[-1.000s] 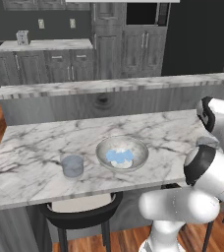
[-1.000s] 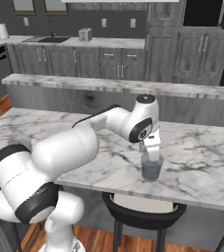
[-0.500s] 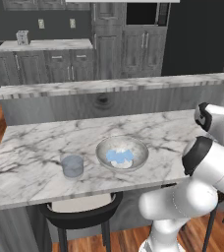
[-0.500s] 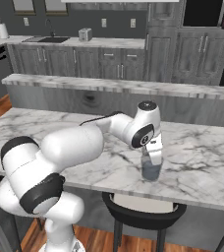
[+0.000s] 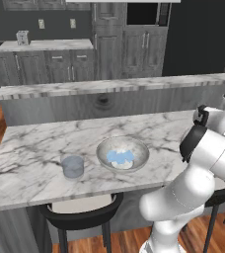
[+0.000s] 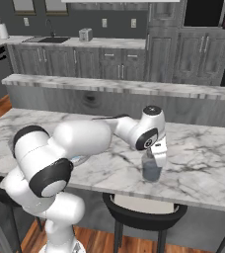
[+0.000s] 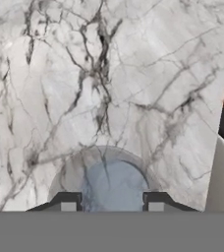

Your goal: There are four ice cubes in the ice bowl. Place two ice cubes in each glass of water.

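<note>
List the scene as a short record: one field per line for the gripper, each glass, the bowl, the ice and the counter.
gripper: poised directly above the right-hand glass; jaws apart, whether they hold a cube cannot be told
glass under gripper: upright near the counter's front edge, bluish inside
other glass: upright, left of the bowl, apart from it
ice bowl: metal, mid-counter
ice cubes: pale blue cluster in the bowl; exact count unclear
counter: grey-veined marble, stools tucked under the front
</note>
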